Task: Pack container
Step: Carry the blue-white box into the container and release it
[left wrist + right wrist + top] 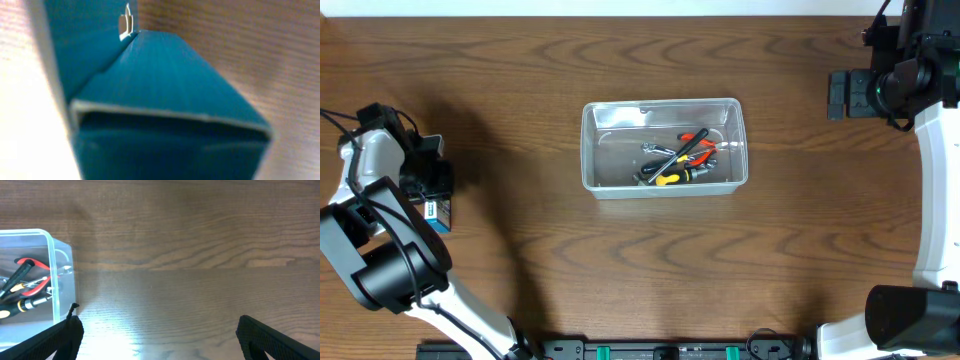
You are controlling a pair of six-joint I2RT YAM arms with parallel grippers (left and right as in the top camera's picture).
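The container (665, 187), a clear plastic bin, is set at the middle of the wooden table (620, 290), well apart from both arms. Red-handled pliers (696, 139) and a yellow-and-black screwdriver (672, 178) are seen lying inside it, among other small tools. The left gripper (434, 198) is placed at the far left edge, its jaws drawn in narrow on a small blue box (165, 95), which fills the left wrist view with its flap open; the fingers themselves are hidden there. The right gripper (834, 95) is held off the container's right end, jaws spread wide with only bare table between them.
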